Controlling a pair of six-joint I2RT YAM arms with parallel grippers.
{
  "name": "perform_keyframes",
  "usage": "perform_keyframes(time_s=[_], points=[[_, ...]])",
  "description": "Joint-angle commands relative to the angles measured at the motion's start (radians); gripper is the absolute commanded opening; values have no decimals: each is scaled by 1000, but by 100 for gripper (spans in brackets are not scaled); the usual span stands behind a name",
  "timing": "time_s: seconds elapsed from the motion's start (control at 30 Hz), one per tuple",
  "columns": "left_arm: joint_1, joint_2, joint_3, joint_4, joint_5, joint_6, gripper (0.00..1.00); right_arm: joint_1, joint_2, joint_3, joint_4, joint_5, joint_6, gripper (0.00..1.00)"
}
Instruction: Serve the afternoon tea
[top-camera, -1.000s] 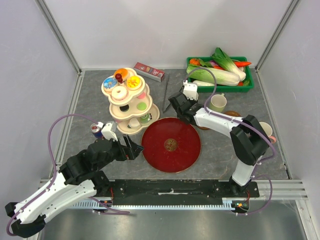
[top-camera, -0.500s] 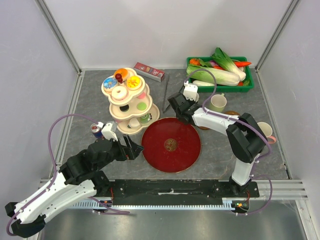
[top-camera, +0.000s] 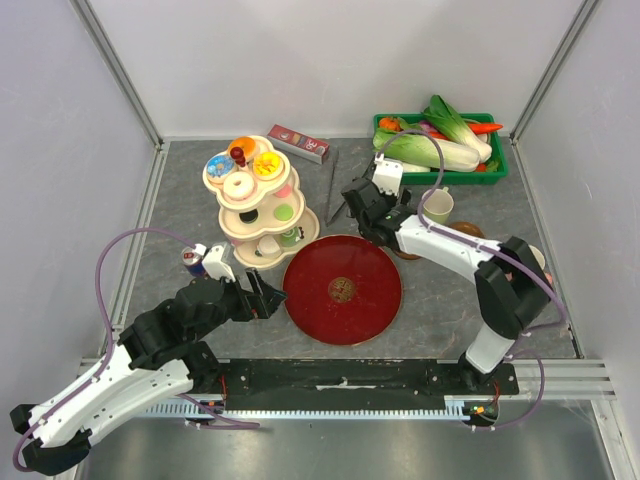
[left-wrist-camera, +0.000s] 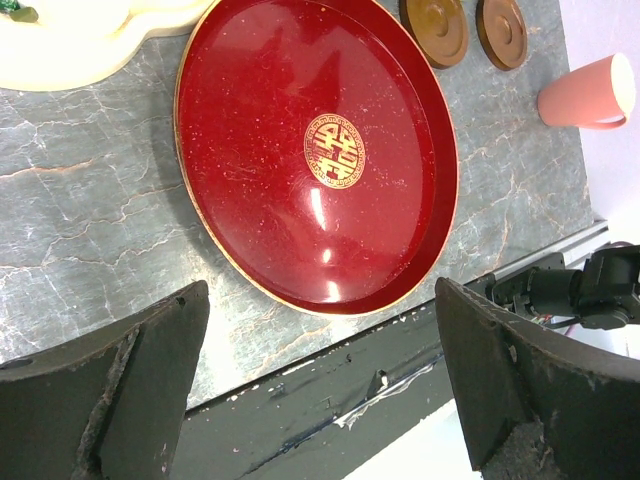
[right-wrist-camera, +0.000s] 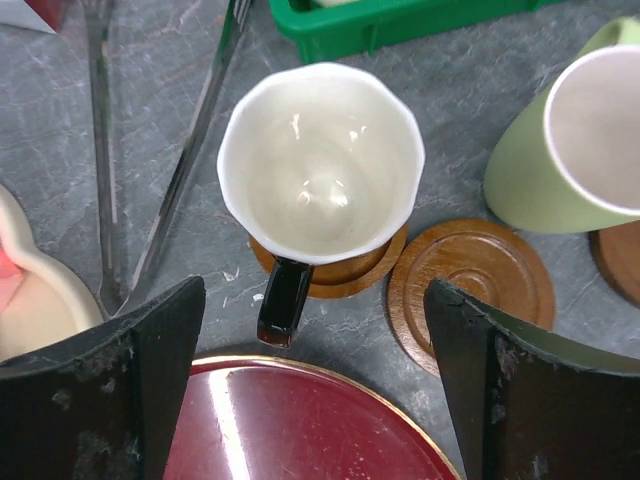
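While the right end effector (right-wrist-camera: 315, 295) hangs spread wide, the white cup (right-wrist-camera: 320, 160) sits on a brown coaster (right-wrist-camera: 350, 278) right under it, touching neither finger. The left end effector (left-wrist-camera: 318, 295) is spread wide above the red tray (left-wrist-camera: 250, 150).

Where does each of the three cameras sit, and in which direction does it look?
Top external: above, behind the arms, looking down on the grey table; both arms show.
Left wrist: on the left arm, looking down at the red tray; the left gripper shows, open.
Right wrist: on the right arm, looking down into the white mug on a coaster; the right gripper shows, open.
Shared: all three show the red tray.
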Motion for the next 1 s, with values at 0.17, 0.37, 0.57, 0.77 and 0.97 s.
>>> perform_keyframes(time_s=[0.17, 0.37, 0.57, 0.77, 0.97], points=[[-6, 0, 0, 9, -15, -26, 99, -12, -220, 42, -109, -10, -138, 98], [-6, 2, 2, 9, -14, -26, 99, -109, -314, 42, -204, -95, -86, 98], [-6, 3, 2, 9, -11, -25, 99, -294, -305, 104, -250, -227, -118, 98], [-6, 5, 0, 12, -9, -23, 99, -507, -124, 307, -373, -419, -241, 98], [-6, 9, -2, 12, -12, -23, 99, -662, 55, 468, -425, -574, -338, 98]])
